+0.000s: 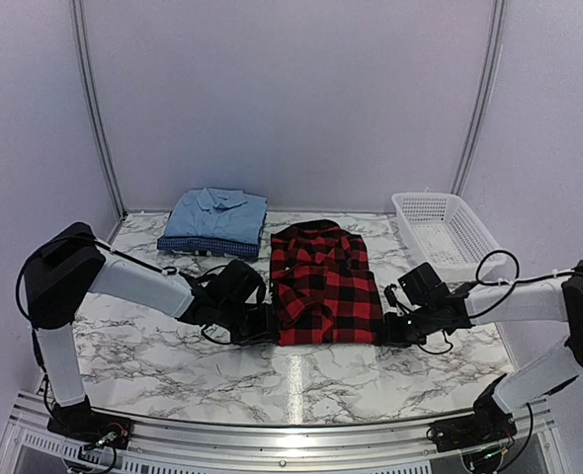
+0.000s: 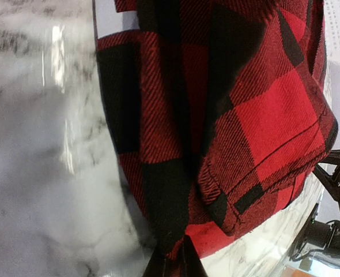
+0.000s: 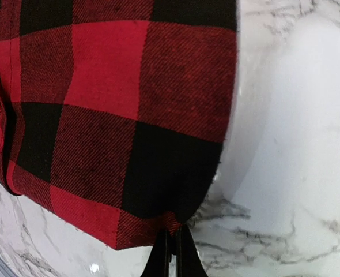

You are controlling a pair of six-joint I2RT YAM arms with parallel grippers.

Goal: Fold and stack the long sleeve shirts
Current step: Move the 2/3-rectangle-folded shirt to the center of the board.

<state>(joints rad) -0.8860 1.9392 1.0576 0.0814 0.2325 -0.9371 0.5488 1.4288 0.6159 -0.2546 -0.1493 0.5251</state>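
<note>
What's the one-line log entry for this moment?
left gripper: shut on plaid shirt | right gripper: shut on plaid shirt | blue shirts: stacked

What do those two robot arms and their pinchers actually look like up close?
The left arm and right arm each have pale grey tube-like links between bulky black joints. Thin black cables loop loosely alongside. The left gripper and right gripper are black, ending in two slim, tapered dark fingers.

- On counter [image 1: 153, 336], centre: plaid shirt [image 1: 323, 284], lying flat.
- Behind it, left: collared shirt [image 1: 217, 212] on checked shirt [image 1: 208, 245].
- Behind it, right: basket [image 1: 445, 229].
- At its near corners: left end effector [image 1: 272, 324], right end effector [image 1: 385, 328].
</note>
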